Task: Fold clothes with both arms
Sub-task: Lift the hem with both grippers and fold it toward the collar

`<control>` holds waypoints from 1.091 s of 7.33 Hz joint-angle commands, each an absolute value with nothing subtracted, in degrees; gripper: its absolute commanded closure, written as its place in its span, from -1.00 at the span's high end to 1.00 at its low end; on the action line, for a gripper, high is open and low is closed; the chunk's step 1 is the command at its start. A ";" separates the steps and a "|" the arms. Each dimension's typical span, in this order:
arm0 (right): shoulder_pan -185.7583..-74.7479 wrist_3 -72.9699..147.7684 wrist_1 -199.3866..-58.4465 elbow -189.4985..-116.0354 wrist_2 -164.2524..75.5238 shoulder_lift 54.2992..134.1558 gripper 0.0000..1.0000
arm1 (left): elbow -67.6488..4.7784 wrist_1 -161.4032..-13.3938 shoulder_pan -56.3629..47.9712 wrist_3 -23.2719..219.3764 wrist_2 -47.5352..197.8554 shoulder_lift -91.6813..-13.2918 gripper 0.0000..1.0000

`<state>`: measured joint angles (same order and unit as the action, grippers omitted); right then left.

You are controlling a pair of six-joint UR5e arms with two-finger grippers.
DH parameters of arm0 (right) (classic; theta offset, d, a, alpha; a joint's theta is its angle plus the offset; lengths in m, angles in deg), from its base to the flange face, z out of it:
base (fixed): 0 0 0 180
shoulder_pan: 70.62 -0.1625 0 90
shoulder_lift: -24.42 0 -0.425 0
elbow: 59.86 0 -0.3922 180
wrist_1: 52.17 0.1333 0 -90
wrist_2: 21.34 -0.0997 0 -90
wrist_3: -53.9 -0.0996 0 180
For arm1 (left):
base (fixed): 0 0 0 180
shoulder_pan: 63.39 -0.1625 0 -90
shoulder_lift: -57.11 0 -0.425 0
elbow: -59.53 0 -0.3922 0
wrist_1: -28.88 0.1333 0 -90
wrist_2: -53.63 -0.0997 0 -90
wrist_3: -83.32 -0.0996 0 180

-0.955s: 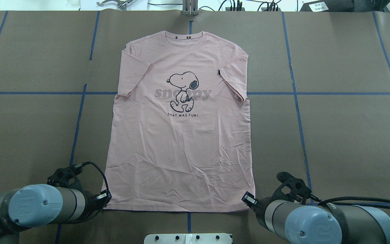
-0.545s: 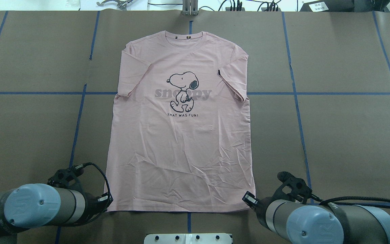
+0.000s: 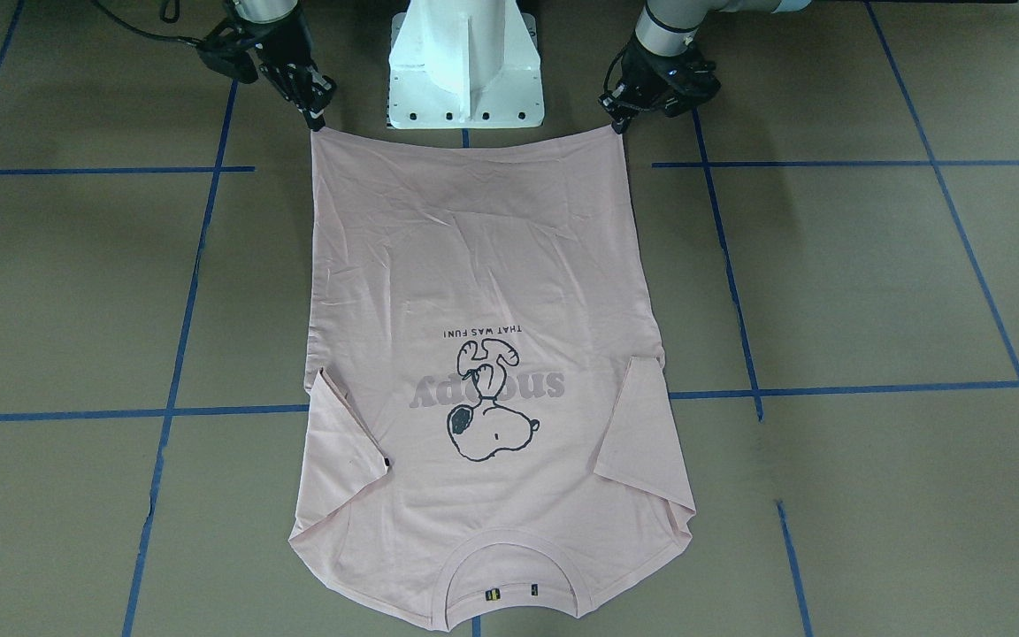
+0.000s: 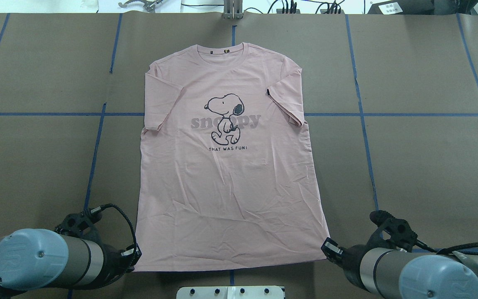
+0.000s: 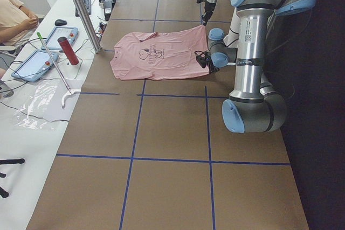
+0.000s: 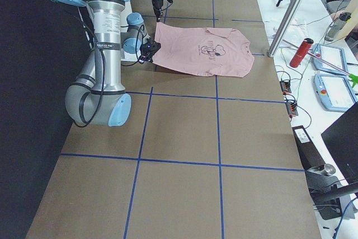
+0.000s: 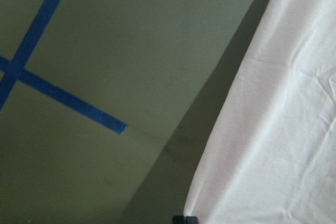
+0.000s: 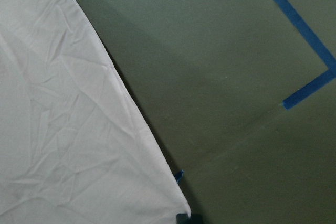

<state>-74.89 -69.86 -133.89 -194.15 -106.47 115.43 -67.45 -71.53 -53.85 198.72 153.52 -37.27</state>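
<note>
The black left tool point(image 3: 617, 122) and right tool point(image 3: 315, 118) are each clenching an end of the hem point(image 3: 465, 139) of the light pink short-sleeved T-shirt point(image 3: 474, 257) lying on the brown bench point(image 3: 872, 283), apparently starting a fold that is calling for an even lift toward the ribbed collar point(image 3: 514, 541).

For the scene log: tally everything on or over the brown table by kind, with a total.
pink Snoopy T-shirt: 1
robot arms: 2 (left arm, right arm)
white pedestal: 1
Total: 4

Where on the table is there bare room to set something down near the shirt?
Bare table on both sides of the T-shirt, bordered by blue tape lines. Crowded: the hem, with the left tool, right tool and white pedestal.
</note>
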 commanded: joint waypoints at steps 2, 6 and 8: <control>-83.14 -60.60 -133.73 -191.99 -106.86 109.64 -1.00 | -69.58 -66.13 -45.96 195.85 153.03 -43.15 -1.00; -104.25 -44.75 -134.44 -165.22 -113.89 87.83 -1.00 | -47.67 -67.44 -27.82 180.73 153.12 -57.73 -1.00; -111.46 -37.45 -134.00 -154.05 -114.15 81.76 -1.00 | -35.27 -82.49 -20.71 175.10 151.72 -59.25 -1.00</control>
